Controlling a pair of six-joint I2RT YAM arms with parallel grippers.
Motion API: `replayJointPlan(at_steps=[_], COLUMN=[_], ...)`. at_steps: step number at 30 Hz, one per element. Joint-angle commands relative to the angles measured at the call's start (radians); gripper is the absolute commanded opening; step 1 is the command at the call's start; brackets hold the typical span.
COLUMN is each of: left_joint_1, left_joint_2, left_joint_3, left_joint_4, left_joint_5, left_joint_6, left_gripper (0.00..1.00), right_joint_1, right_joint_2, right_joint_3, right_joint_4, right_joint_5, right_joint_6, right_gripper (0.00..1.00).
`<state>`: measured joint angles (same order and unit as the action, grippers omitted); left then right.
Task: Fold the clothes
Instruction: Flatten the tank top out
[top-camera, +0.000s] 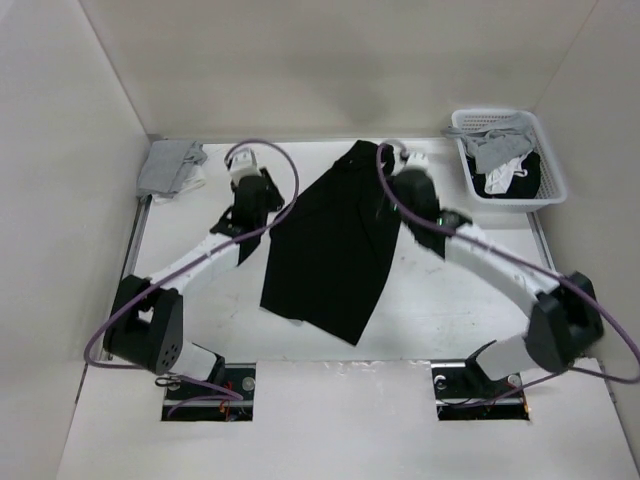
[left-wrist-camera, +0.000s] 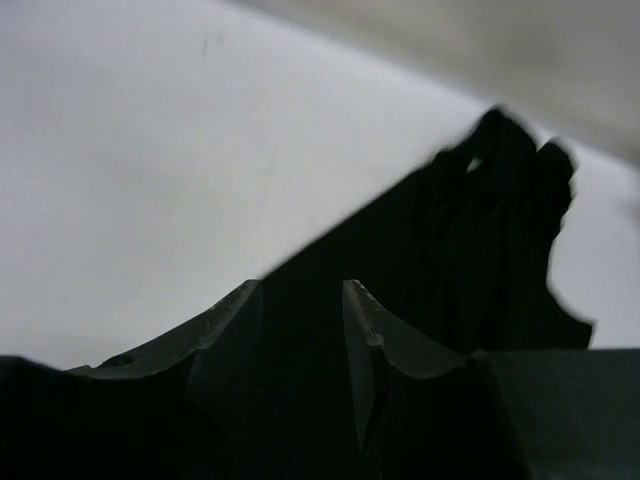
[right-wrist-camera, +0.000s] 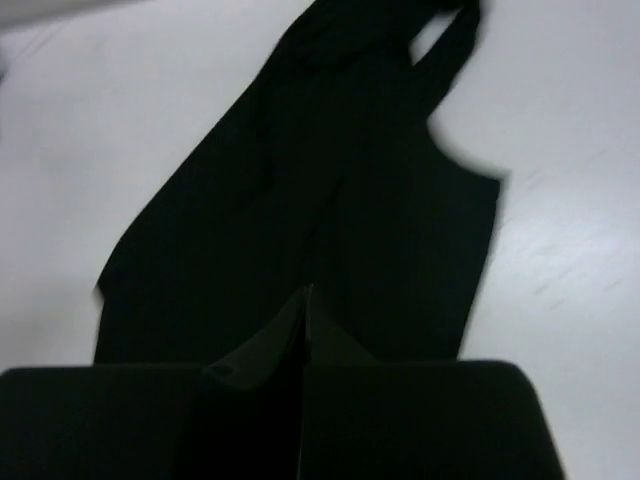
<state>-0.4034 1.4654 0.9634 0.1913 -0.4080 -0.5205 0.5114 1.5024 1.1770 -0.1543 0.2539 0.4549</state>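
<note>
Item 1: plain black sleeveless shirt of thin fabric (top-camera: 330, 250), centre of white table (top-camera: 200, 320), lying as 1 narrow slanted panel from 12 to 6 o'clock; I judge the cross-folds are left to do. Left gripper (left-wrist-camera: 300, 292) at its 9 o'clock edge, jaws apart. Right gripper (right-wrist-camera: 305, 298) at 3 o'clock, jaws together; whether it pinches cloth I cannot tell.

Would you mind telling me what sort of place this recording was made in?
Likely a robotics lab test cell rather than a home: a white table boxed in by plain panels, two robot arms bolted at its edge, a laundry basket.

On table (top-camera: 450, 320): shirt (top-camera: 330, 250) centre, basket (top-camera: 553, 180) back-right, cloth bundle (top-camera: 170, 168) back-left
</note>
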Motion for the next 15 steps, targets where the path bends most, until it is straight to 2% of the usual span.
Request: replayJointPlan(at_steps=[1, 4, 7, 9, 12, 15], left_joint_1=[0.004, 0.01, 0.016, 0.005, -0.022, -0.044], left_joint_2=[-0.079, -0.094, -0.085, -0.092, -0.134, -0.148], left_joint_3=[-0.199, -0.287, -0.339, -0.37, -0.406, -0.426], left_joint_4=[0.047, 0.042, 0.037, 0.033, 0.017, -0.006], left_joint_5=[0.006, 0.043, 0.116, 0.155, 0.166, 0.161], left_joint_6=[-0.113, -0.104, -0.111, -0.125, -0.137, -0.141], left_gripper=[0.37, 0.41, 0.44, 0.44, 0.45, 0.44], right_joint_1=[0.165, 0.313, 0.458, 0.572, 0.698, 0.747], right_joint_2=[-0.16, -0.299, -0.415, -0.468, -0.511, -0.492], right_joint_3=[-0.288, -0.501, -0.62, -0.664, -0.698, -0.718], right_joint_4=[0.142, 0.098, -0.038, -0.115, -0.166, -0.15], right_joint_5=[0.002, 0.071, 0.082, 0.11, 0.136, 0.14], right_joint_6=[0.163, 0.236, 0.372, 0.468, 0.592, 0.654], right_gripper=[0.0, 0.12, 0.34, 0.45, 0.51, 0.55])
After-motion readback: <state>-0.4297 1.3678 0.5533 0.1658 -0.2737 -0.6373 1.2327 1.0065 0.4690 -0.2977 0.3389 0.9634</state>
